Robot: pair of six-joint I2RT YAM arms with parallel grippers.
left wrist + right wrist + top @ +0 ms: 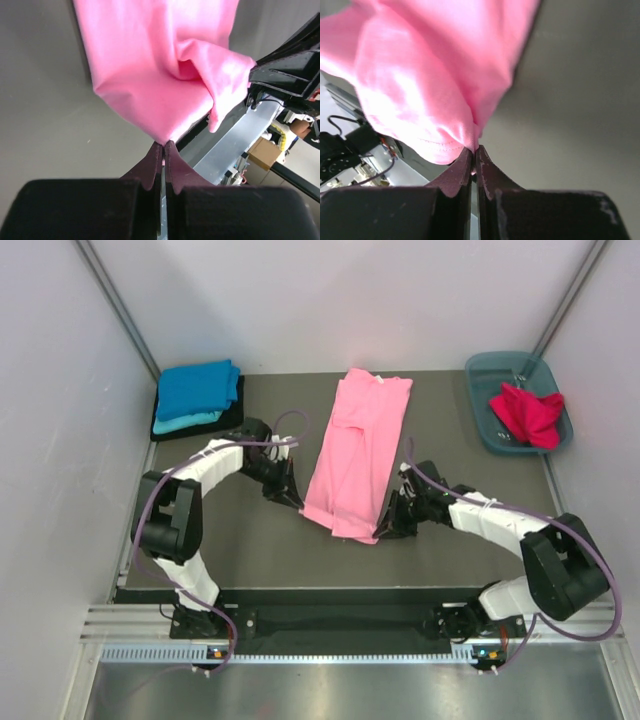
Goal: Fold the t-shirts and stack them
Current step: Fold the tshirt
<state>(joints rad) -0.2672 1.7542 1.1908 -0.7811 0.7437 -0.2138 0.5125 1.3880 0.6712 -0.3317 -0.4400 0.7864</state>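
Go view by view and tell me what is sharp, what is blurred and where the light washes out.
Top external: even, soft light, the pink t-shirt sharp, shadows faint. Left wrist: shirt folds crisp, the left pincer soft and underexposed near the lens. Right wrist: shirt highlights wash out pale, the right pincer dark and slightly blurred.

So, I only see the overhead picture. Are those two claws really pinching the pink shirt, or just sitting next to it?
Observer: Pinching. The left wrist camera shows the left gripper shut on a corner of the pink shirt.
Visitor: And the other one?
Observer: Its own camera shows the right gripper shut on the cloth too, fingertips pressed together.
Visitor: Which part does it have?
Observer: The hem: a stitched edge runs right beside its fingertips.
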